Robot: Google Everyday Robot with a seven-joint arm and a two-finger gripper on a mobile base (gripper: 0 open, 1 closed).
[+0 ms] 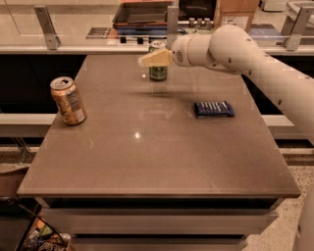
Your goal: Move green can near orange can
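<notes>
The green can (158, 73) stands upright near the far edge of the brown table (147, 157), about at its middle. The orange can (68, 100) stands upright near the table's left edge, well apart from the green can. My gripper (148, 60) reaches in from the right on the white arm (235, 49). It sits level with the upper half of the green can, in front of it, and hides that part of the can. I cannot tell whether it touches the can.
A dark blue flat packet (213, 108) lies on the right side of the table. Behind the table runs a counter with metal posts (45, 22), a dark tray (142, 14) and a cardboard box (235, 12).
</notes>
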